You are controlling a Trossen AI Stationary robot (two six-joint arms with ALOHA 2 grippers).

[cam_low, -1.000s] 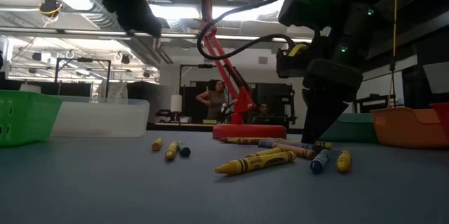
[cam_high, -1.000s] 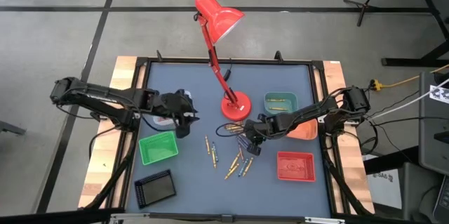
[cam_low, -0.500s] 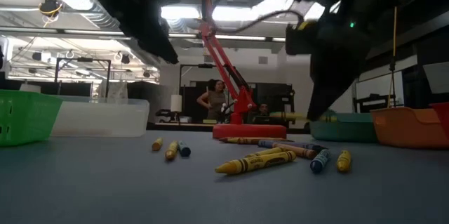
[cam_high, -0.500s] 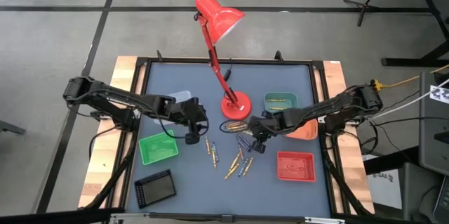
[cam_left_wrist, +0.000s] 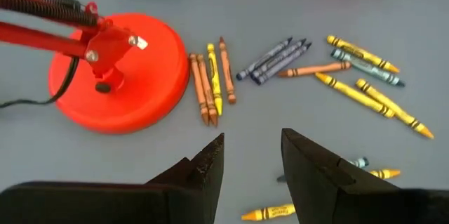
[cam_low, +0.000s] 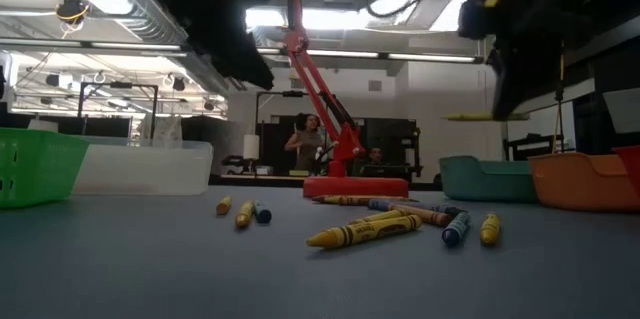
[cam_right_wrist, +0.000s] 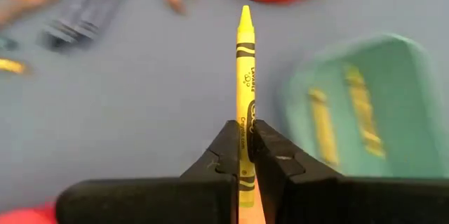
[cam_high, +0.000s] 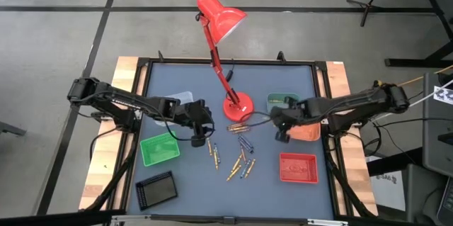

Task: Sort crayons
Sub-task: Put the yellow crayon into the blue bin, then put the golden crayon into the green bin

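Littering grey table (cam_high: 283,84): loose crayons (cam_high: 241,162)

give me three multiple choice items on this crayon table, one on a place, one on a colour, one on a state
1. Where does the red lamp's base stand?
A. near the table's middle, toward the back
B. inside the green tray
C. on the black tray

2. What colour is the crayon in the right gripper?
A. blue
B. yellow
C. green

3. How do the left gripper's jaws stand?
A. shut on a crayon
B. shut on the lamp
C. open, holding nothing

Answers:
1. A: the high view shows the base on the mat behind the loose crayons.
2. B: the right wrist view shows a yellow stick clamped between the jaws.
3. C: the left wrist view shows a bare gap between the jaws above the mat.
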